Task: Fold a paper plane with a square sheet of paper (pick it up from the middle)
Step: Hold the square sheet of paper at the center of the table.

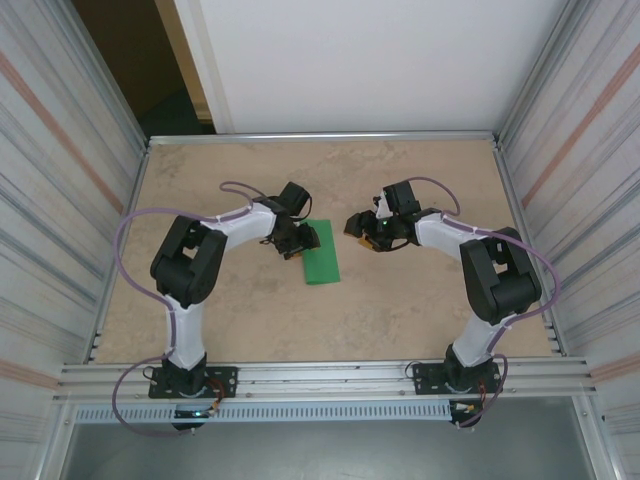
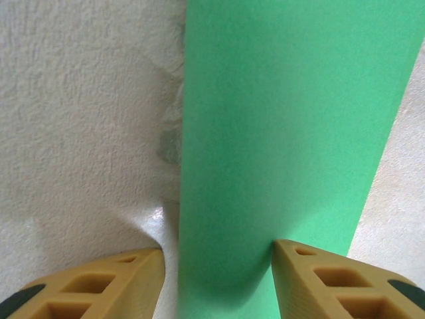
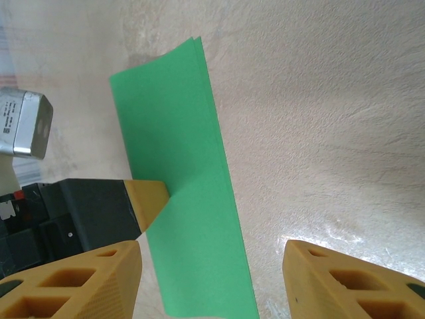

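The square sheet of paper [image 1: 322,258] is bright green and lies flat on the table, folded double into a long strip [image 3: 179,133]. My left gripper [image 1: 300,240] stands open at the strip's upper left edge. In the left wrist view the strip's [image 2: 285,133] long edge runs between the fingers of that gripper [image 2: 218,251], and the right fingertip [image 2: 292,262] rests on the green. My right gripper [image 1: 358,228] is open, to the right of the strip and apart from it; in its own view the gripper [image 3: 212,247] holds nothing. The paper plane is not made yet.
The beige table [image 1: 420,300] is walled by metal rails and panels at the left, right and back. Open tabletop lies in front of the strip and to the right of it. The two arms reach inward from the near edge.
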Available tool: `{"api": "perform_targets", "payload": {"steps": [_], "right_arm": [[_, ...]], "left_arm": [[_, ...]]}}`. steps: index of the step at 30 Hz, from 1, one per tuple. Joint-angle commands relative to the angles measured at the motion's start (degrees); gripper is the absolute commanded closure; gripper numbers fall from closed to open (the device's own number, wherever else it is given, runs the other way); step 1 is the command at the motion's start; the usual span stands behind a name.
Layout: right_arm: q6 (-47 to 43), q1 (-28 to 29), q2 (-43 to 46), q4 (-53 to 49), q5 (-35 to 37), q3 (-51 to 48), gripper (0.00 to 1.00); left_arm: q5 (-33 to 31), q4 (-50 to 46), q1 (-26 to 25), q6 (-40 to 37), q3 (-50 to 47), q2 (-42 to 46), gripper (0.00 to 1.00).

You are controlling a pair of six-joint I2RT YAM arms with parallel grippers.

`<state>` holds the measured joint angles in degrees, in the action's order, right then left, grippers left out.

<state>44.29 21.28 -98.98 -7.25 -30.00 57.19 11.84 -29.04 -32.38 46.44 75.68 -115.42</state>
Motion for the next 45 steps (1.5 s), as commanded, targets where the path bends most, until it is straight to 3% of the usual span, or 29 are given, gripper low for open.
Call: {"api": "perform_targets", "payload": {"steps": [1,17,35,45], "right_arm": [[-1.7,-0.2,-0.4,-1.2,-0.6,-0.6,0.43],[-2.0,-0.5,-1.3,-1.5,-1.1,-0.5,0.43],[-2.0,-0.4,-2.1,-1.1,-1.6,-0.7,0.43],[-2.5,0.7,-3.2,-0.6,-2.5,-0.3,0.48]], "left_arm": [[-2.8,-2.0,-1.3,-1.1,-4.3,-10.7,0.5],[-2.8,-3.7,-1.3,-4.7,-1.8,-14.9,0.49],[-3.2,-6.4,-1.4,-3.8,0.8,-17.2,0.48],[-2.6,-7.3,-1.3,-4.5,1.3,-18.7,0.47]]}}
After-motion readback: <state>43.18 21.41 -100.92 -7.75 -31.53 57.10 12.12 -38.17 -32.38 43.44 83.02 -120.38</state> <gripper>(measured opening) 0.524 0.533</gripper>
